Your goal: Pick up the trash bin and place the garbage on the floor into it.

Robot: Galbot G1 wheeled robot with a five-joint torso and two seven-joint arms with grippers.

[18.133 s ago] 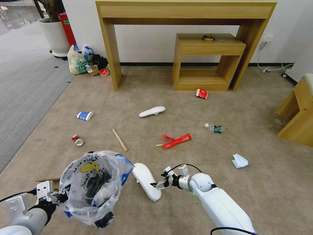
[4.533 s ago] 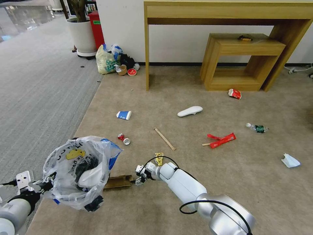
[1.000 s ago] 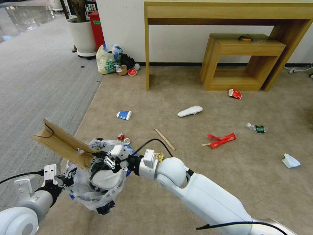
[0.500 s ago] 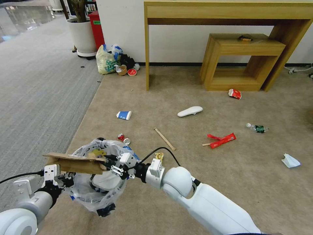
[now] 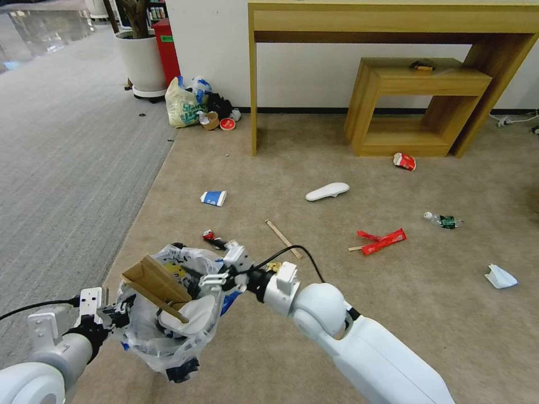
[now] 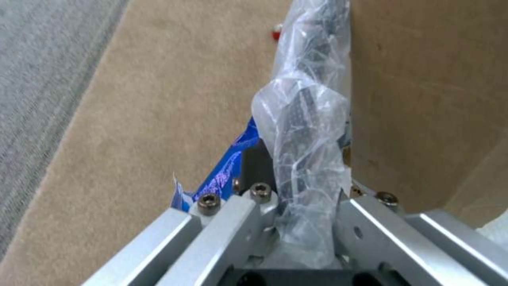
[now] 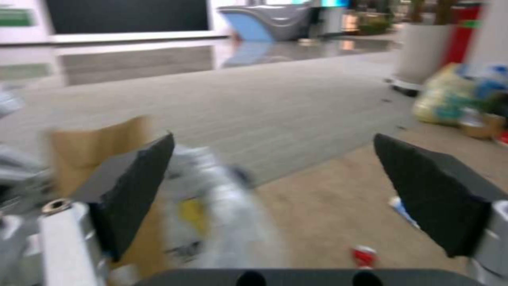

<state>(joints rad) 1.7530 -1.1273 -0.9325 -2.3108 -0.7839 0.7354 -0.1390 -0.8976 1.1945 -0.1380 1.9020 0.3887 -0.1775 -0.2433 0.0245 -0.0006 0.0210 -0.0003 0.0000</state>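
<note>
While left gripper (image 6: pixel 301 222) clamps trash bin (image 5: pixel 168 314), right jaws gape empty.

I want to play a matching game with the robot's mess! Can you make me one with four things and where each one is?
Things:
1. cardboard
2. blue-white cup
3. tissue
4. red wrapper

Places:
a. lying far out on the robot's right
b. sticking out of the trash bin
c. in front of the small wooden shelf
d. on the beige floor near the grey carpet

Pairs: 1-b, 2-d, 3-a, 4-c
</note>
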